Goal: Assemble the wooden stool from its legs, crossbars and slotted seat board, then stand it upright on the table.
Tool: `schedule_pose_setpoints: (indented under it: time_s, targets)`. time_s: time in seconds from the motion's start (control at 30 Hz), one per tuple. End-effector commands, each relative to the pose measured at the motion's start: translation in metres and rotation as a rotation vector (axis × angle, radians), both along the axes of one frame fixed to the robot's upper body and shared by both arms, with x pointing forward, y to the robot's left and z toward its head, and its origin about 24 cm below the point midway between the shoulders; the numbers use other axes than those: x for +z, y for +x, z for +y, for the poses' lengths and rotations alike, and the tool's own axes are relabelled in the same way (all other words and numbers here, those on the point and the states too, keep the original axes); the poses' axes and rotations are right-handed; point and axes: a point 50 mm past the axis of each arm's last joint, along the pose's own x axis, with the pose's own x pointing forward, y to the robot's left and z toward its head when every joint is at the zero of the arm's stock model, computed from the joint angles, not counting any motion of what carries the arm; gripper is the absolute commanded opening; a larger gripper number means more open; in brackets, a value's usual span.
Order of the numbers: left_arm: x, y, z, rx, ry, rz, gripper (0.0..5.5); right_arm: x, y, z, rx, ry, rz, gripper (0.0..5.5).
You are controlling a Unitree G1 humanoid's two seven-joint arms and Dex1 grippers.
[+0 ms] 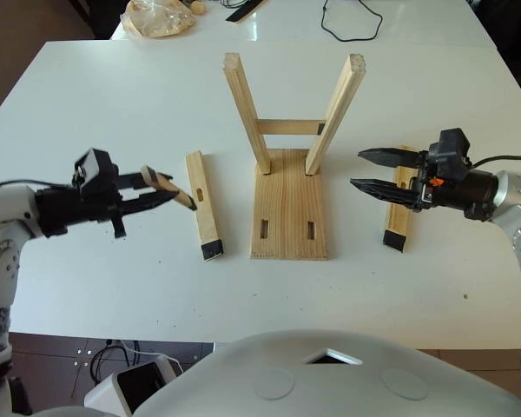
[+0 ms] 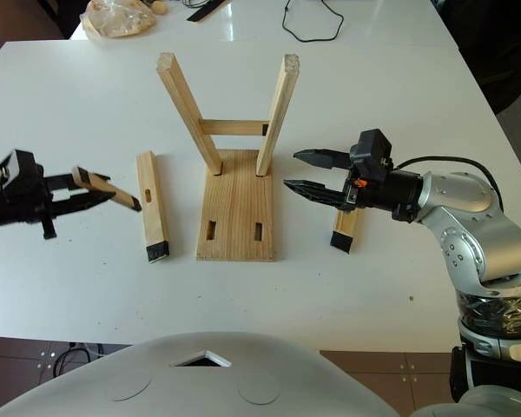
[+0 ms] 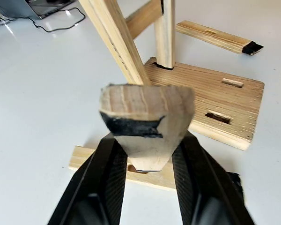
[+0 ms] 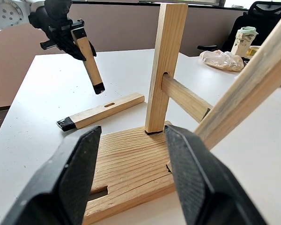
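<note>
The slotted seat board lies flat in the middle of the table, with two legs joined by a crossbar standing up from its far end. Two slots at its near end hold nothing. My left gripper is shut on a short wooden crossbar, held in the air left of the board. A loose leg lies on the table just beyond it. My right gripper is open, hovering right of the board, above another loose leg.
A crumpled plastic bag and a black cable lie at the far side of the white table. Bare tabletop stretches in front of the board and to the far left.
</note>
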Motion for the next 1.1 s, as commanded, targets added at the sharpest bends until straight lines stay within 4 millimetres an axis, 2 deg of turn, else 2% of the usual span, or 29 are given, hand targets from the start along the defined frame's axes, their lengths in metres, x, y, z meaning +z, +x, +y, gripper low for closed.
schedule_pose_setpoints:
  time_s: [0.03, 0.23, 0.43, 0.73, 0.87, 0.97, 1.1]
  targets:
    - [-0.014, 0.022, -0.009, 0.039, -0.028, -0.044, 1.31, 0.000, 0.000, 0.001, 0.013, -0.002, -0.005, 2.48]
    - [-0.037, 0.020, -0.001, 0.008, 0.064, -0.019, 1.31, -0.001, 0.005, 0.002, 0.012, -0.006, -0.018, 2.48]
    - [-0.040, 0.016, -0.001, -0.049, 0.085, 0.001, 1.31, -0.001, 0.006, 0.002, 0.014, -0.005, -0.021, 2.48]
    - [-0.063, -0.011, 0.003, -0.169, 0.208, 0.221, 1.31, -0.003, 0.007, 0.002, 0.013, -0.014, -0.024, 2.48]
    - [-0.073, -0.005, 0.002, -0.132, 0.205, 0.250, 1.31, -0.005, 0.008, 0.003, 0.014, -0.022, -0.024, 2.48]
    - [-0.083, -0.006, -0.005, -0.143, 0.203, 0.286, 1.31, -0.007, 0.010, 0.004, 0.021, -0.034, -0.024, 2.48]
    - [-0.086, -0.003, -0.011, -0.134, 0.172, 0.299, 1.31, -0.008, 0.012, 0.005, 0.028, -0.045, -0.029, 2.48]
